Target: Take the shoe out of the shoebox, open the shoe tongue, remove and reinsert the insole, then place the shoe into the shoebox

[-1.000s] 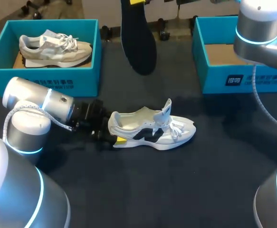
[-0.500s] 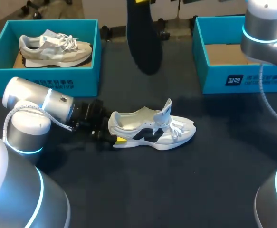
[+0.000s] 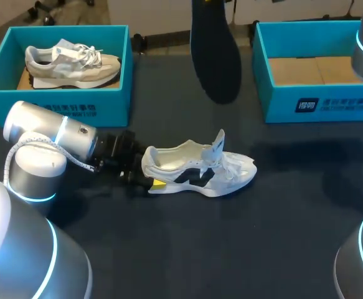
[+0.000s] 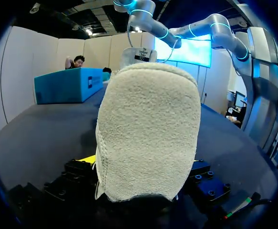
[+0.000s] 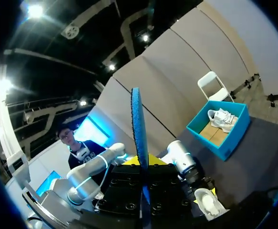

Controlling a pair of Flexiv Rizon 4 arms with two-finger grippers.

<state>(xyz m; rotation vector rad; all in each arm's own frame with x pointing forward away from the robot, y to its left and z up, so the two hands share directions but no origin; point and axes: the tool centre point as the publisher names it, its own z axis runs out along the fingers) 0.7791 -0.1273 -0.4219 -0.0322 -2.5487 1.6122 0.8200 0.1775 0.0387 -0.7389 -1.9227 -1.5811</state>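
Note:
A white shoe with black side patches lies on the dark table, toe pointing right and tongue pulled up. My left gripper is at its heel. In the left wrist view the fuzzy heel fills the gap between the widely spread fingers, which press on both sides. A dark insole hangs toe-down above the table's far middle, held from above. In the right wrist view it shows edge-on as a blue strip, and my right gripper is shut on it.
A teal shoebox at the back left holds a beige shoe. A second teal shoebox stands at the back right, its brown floor bare. My left arm's large links take up the near left corner.
The right gripper has carried the hanging insole to the right, toward the right shoebox. The left arm and the white shoe have stayed still.

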